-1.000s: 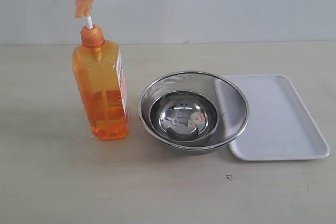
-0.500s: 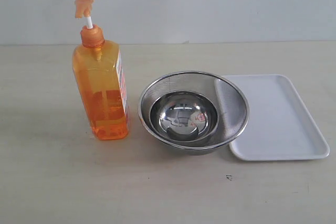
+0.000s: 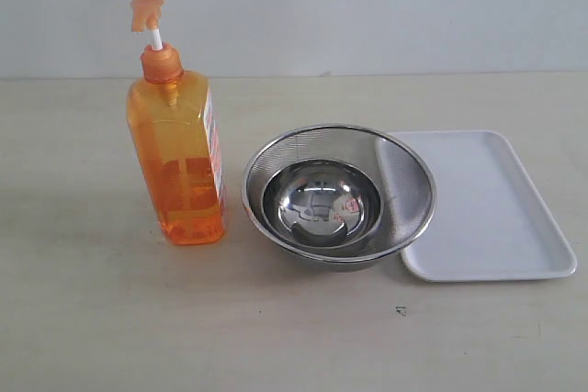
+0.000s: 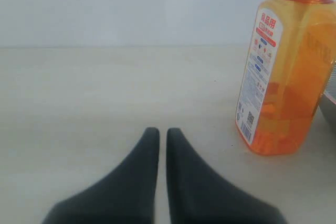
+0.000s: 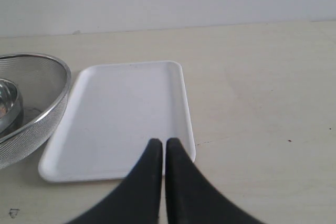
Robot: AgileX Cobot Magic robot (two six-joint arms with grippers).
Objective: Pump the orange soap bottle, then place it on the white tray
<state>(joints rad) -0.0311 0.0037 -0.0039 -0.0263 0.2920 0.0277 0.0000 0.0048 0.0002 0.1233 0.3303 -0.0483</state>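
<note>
The orange soap bottle [image 3: 177,153] stands upright on the table's left side, its pump head [image 3: 146,10] raised on a white stem. The left wrist view shows the bottle's [image 4: 286,72] labelled side, off to one side of my left gripper [image 4: 159,131], which is shut with nothing in it and well apart from the bottle. The white tray [image 3: 482,208] lies flat at the right. My right gripper [image 5: 159,142] is shut and holds nothing, its tips back from the tray [image 5: 121,114]. Neither gripper shows in the exterior view.
A steel mesh bowl [image 3: 404,185] with a smaller steel bowl [image 3: 320,208] nested inside sits between bottle and tray, its rim overlapping the tray's left edge. The right wrist view also catches the mesh bowl [image 5: 37,103]. A small dark mark [image 3: 401,310] lies on the table in front.
</note>
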